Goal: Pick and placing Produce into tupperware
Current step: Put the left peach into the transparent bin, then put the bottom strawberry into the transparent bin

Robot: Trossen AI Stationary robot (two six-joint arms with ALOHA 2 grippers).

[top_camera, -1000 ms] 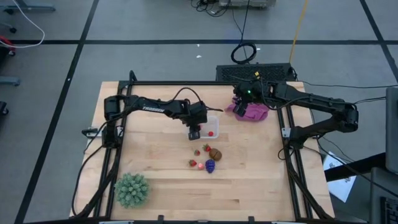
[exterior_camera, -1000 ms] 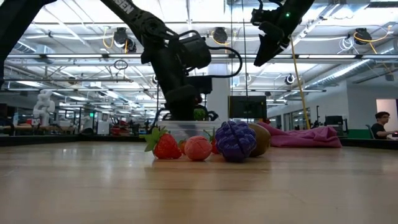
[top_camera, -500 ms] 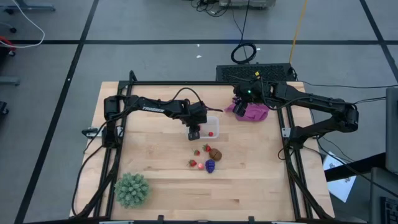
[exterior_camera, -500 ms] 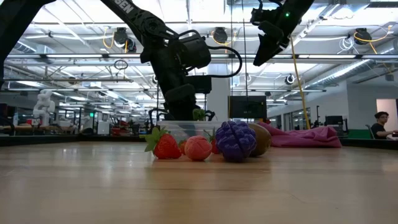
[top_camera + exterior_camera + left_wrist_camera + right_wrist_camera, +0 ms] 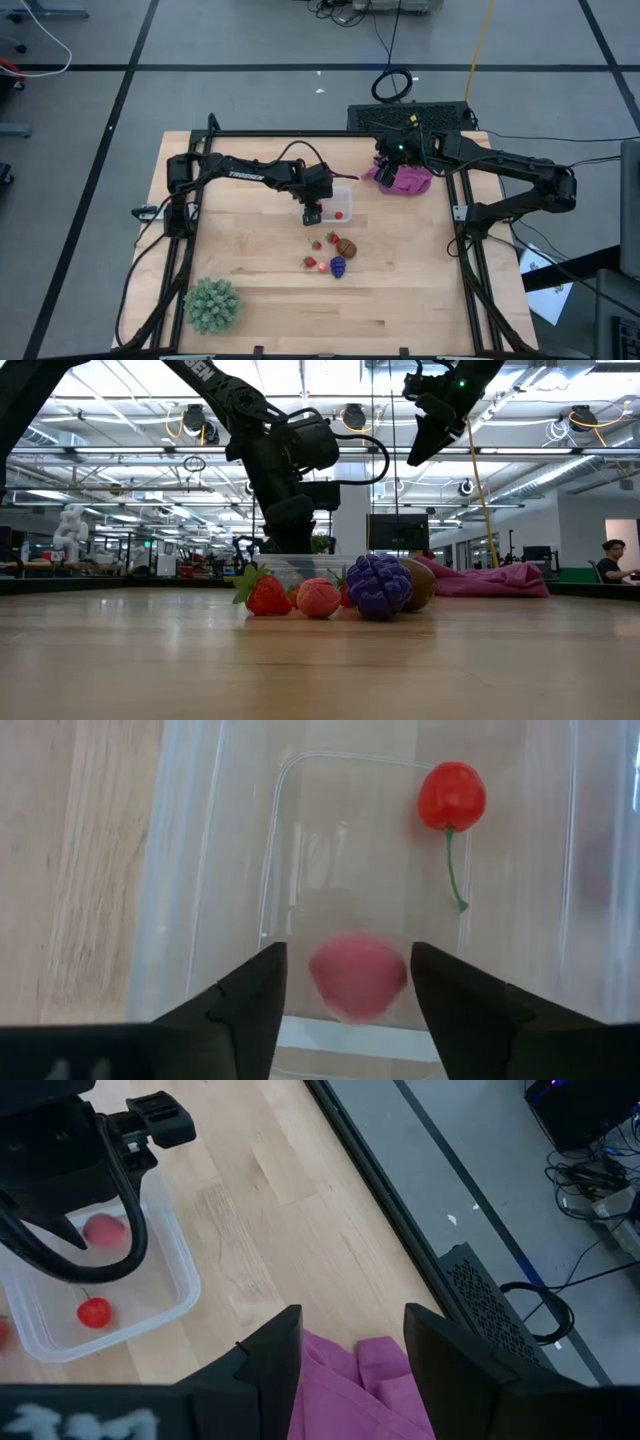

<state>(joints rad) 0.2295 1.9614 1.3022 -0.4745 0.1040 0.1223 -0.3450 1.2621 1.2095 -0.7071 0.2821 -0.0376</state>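
My left pincer hangs over the tupperware, its fingers parted with nothing gripped between them, and a pale red piece sits in the gap just under them, blurred, so I judge it is dropping or has just landed in the container. This looks like the release step of one placement. A small red cherry-like piece with a thin green stem already lies on the container floor. The next move, as I read it, calls for lifting clear of the rim and swinging to the cluster still waiting on the counter: strawberry pieces, the purple grape cluster and the brown round piece, all bunched close together, so I would need a narrow, careful approach to take one without nudging its neighbours. My right pincer waits above the magenta cloth at the far side of the counter, its fingers spread and empty. My left wrist view shows what is inside the container; the high view shows little more there than a red dot. The low view shows the fruits standing in a tight row, while the right wrist view shows both pieces in the tupperware from the side. The spiky green ball sits well apart at the near left corner.
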